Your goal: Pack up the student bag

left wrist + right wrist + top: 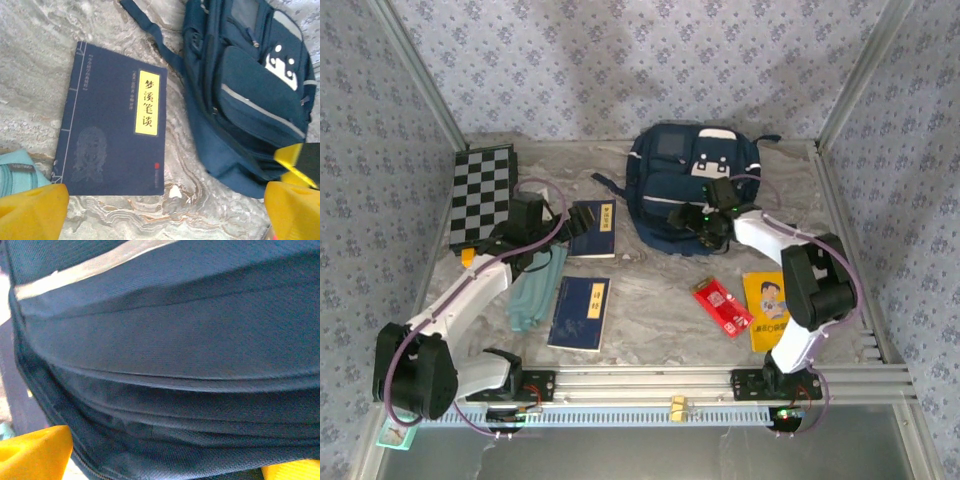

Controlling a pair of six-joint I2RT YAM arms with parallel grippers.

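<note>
The student bag, navy blue with a white stripe and a white patch, lies at the back middle of the table. My right gripper is at its near lower edge. In the right wrist view the bag's folds are close up, and the gripper is open with its yellow fingertips wide on either side of the fabric. My left gripper hovers left of the bag, open and holding nothing. A navy book with a yellow label lies ahead of it, beside the bag.
A chessboard leans at the back left. A second navy book and a teal cloth item lie near the left arm. A red packet and a yellow booklet lie at the front right. A metal rail edges the front.
</note>
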